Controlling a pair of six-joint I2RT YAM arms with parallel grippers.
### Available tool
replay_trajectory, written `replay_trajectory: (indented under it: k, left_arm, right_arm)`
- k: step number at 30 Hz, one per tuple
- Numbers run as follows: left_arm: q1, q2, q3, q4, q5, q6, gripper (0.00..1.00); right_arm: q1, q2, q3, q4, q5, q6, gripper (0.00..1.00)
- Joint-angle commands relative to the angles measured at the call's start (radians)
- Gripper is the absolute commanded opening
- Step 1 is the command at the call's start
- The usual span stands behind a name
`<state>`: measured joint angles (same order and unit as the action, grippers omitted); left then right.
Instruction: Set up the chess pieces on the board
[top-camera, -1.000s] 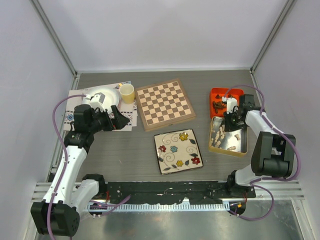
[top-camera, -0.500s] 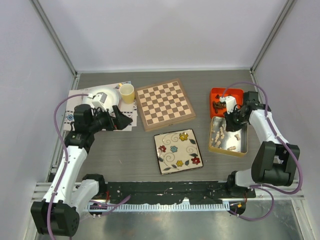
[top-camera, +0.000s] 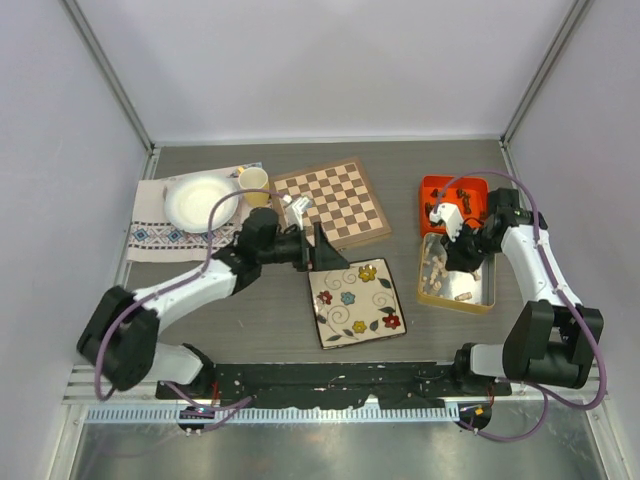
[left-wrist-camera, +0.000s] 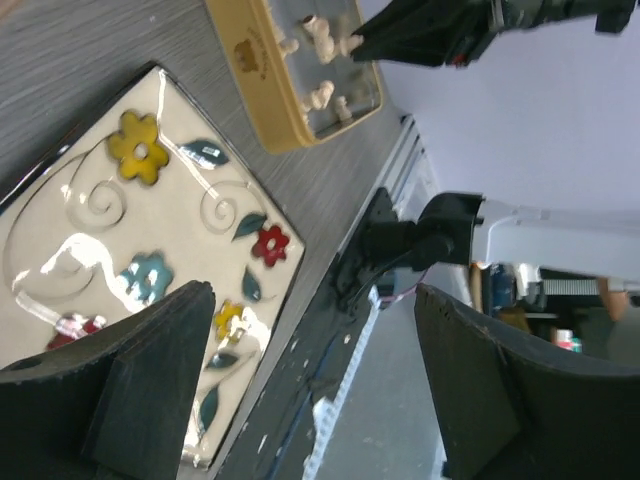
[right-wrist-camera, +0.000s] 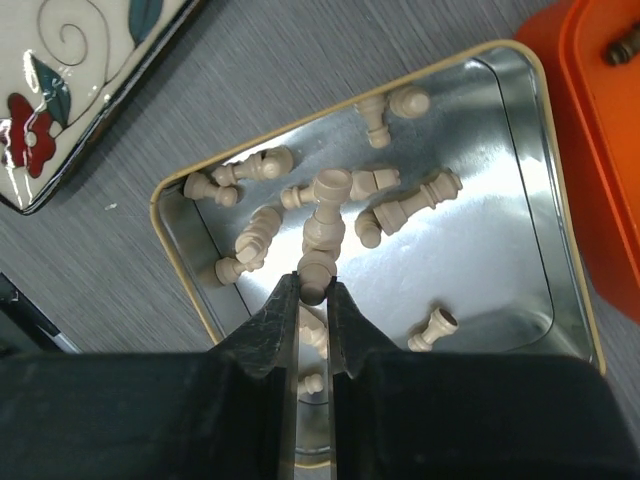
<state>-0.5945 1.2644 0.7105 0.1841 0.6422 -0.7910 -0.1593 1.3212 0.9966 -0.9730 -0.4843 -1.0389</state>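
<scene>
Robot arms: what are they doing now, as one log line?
right gripper: shut on pale chess piece over tin | left gripper: open by flowered plate

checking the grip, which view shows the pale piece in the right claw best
The right wrist view: the pale piece is centred, one end pinched in the right claw above the tin. The top and left wrist views show it too small to judge.

The grey table (top-camera: 400, 170) bears the board (top-camera: 335, 200), floral plate (top-camera: 355, 300), metal tin (top-camera: 480, 285), orange tray (top-camera: 432, 192) and patterned cloth (top-camera: 150, 238).
</scene>
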Motion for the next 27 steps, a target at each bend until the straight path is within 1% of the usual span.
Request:
replay_trajectory:
  k: [1,2,3,4,5,6,8,9,12,19,23,27]
  left_arm:
    - [-0.083,0.200,0.153,0.297,-0.013,-0.203,0.83]
    - [-0.099,0.273,0.176,0.319,-0.015,-0.236,0.82]
    - [-0.112,0.315,0.223,0.357,-0.021,-0.250,0.82]
    - [-0.140,0.352,0.250,0.370,-0.022,-0.263,0.81]
    - [-0.154,0.424,0.279,0.377,-0.024,-0.284,0.81]
    - [-0.168,0.456,0.337,0.379,-0.026,-0.289,0.80]
    - [-0.206,0.519,0.389,0.374,-0.030,-0.297,0.79]
    - [-0.217,0.571,0.439,0.358,-0.033,-0.300,0.78]
    - [-0.248,0.662,0.525,0.309,-0.045,-0.295,0.73]
    - [-0.292,0.765,0.653,0.226,-0.047,-0.269,0.57]
    - [-0.303,0.794,0.696,0.175,-0.052,-0.254,0.52]
    - [-0.317,0.813,0.747,0.109,-0.065,-0.215,0.51]
  right_arm:
    - [-0.002,-0.037,0.039,-0.053,-0.128,-0.113,0.01]
    - [-0.002,-0.039,0.039,-0.056,-0.137,-0.118,0.02]
    - [-0.002,-0.042,0.037,-0.059,-0.148,-0.121,0.02]
    - [-0.002,-0.043,0.036,-0.067,-0.166,-0.130,0.02]
    - [0.000,-0.051,0.034,-0.070,-0.175,-0.131,0.01]
    - [0.000,-0.056,0.031,-0.073,-0.184,-0.133,0.02]
    - [0.000,-0.071,0.028,-0.079,-0.207,-0.138,0.02]
    - [-0.002,-0.074,0.028,-0.081,-0.214,-0.136,0.02]
    - [-0.002,-0.092,0.030,-0.093,-0.241,-0.141,0.01]
    - [0.000,-0.111,0.033,-0.131,-0.272,-0.159,0.02]
    - [0.000,-0.116,0.033,-0.147,-0.289,-0.168,0.02]
    - [-0.002,-0.117,0.031,-0.153,-0.300,-0.173,0.01]
